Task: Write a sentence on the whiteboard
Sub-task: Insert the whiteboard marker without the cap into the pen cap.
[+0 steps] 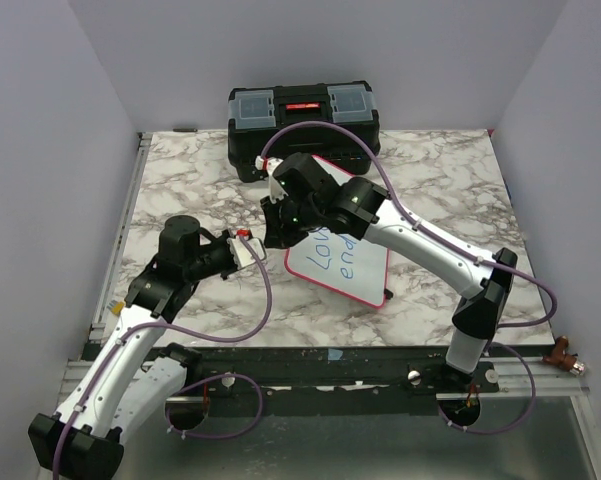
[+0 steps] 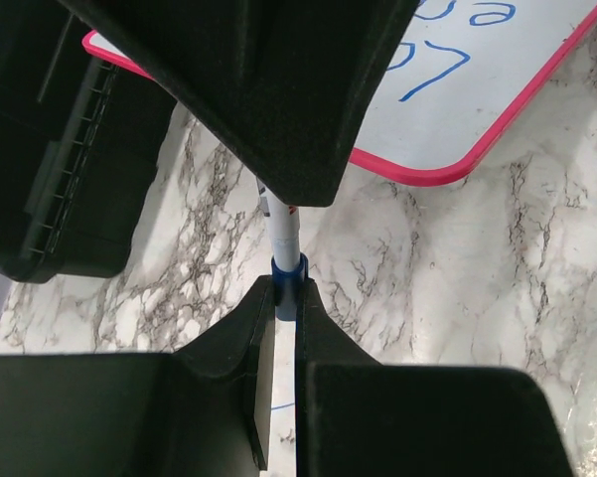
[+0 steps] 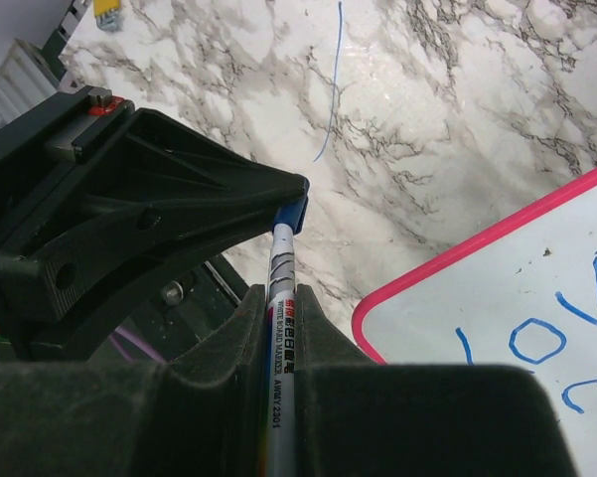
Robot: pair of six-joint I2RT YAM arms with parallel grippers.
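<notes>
The whiteboard [image 1: 355, 285] lies tilted on the marble table, with a pink-red frame. The sentence [image 1: 330, 255] on it is in blue marker, reading "Lov…" over "end…", partly hidden by the right arm. My right gripper [image 1: 272, 232] is shut on a white marker barrel [image 3: 281, 298]. My left gripper [image 1: 252, 245] is shut on the marker's blue cap [image 2: 288, 283]. The two grippers meet tip to tip just left of the board. In the left wrist view the board [image 2: 477, 109] lies up right. In the right wrist view its corner [image 3: 517, 288] shows blue letters [image 3: 536, 340].
A black toolbox [image 1: 302, 125] stands at the back behind the board and also shows in the left wrist view [image 2: 50, 149]. A stray blue marker line [image 3: 333, 79] runs across the marble table [image 1: 180, 190]. Purple cables loop over both arms.
</notes>
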